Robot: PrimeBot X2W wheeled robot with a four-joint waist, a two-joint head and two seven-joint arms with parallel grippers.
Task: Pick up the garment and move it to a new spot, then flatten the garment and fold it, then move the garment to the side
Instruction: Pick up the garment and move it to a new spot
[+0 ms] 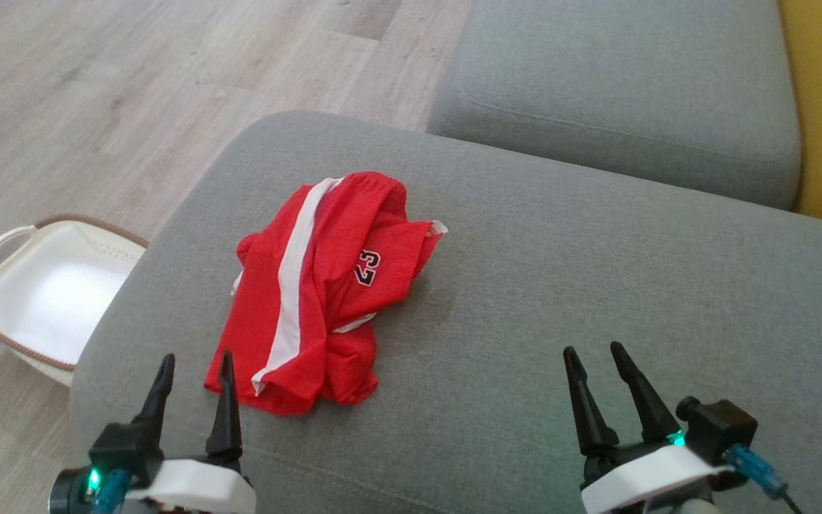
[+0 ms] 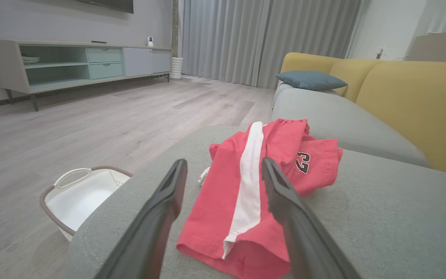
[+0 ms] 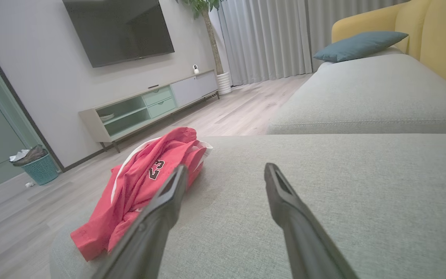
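Here the grey seat cushion (image 1: 561, 300) is offering wide bare room ahead of the right gripper (image 1: 592, 348), likely the spreading spot, while its rounded edge is dropping away just outside the left gripper (image 1: 197, 357) (a white basket (image 1: 47, 285) is sitting below). The crumpled red garment (image 1: 318, 285) is lying just ahead of the left gripper, apparently awaiting pickup. Both grippers are hovering, jaws apart, holding nothing.

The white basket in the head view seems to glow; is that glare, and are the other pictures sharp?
Head view: yes, the basket is overexposed inside, while the garment is crisp. Left wrist view: the left gripper looks soft, being close to the lens. Right wrist view: the right gripper blurs likewise.
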